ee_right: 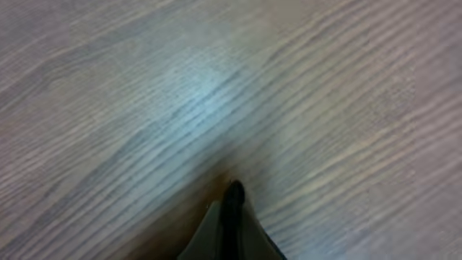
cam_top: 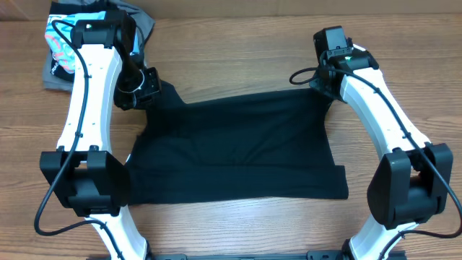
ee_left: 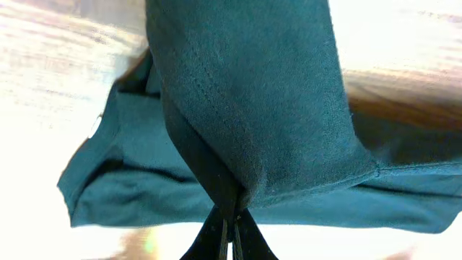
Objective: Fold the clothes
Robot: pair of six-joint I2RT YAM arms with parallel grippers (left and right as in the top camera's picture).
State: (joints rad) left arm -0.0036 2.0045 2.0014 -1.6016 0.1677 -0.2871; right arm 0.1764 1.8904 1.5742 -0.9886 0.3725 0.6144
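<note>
From overhead, the black T-shirt (cam_top: 238, 148) has its far edge held up off the table (cam_top: 238, 43), between my two arms. My left gripper (cam_top: 148, 87) sits at the T-shirt's far left corner and my right gripper (cam_top: 323, 81) at its far right corner. A printed shirt (cam_top: 61, 43) lies beyond the T-shirt's far left corner.

Through my left wrist, I have the gripper pinched tight on a raised fold of the T-shirt.

Through my right wrist, my jaws are pressed together on the T-shirt's far right corner, and only bare wood shows below.
</note>
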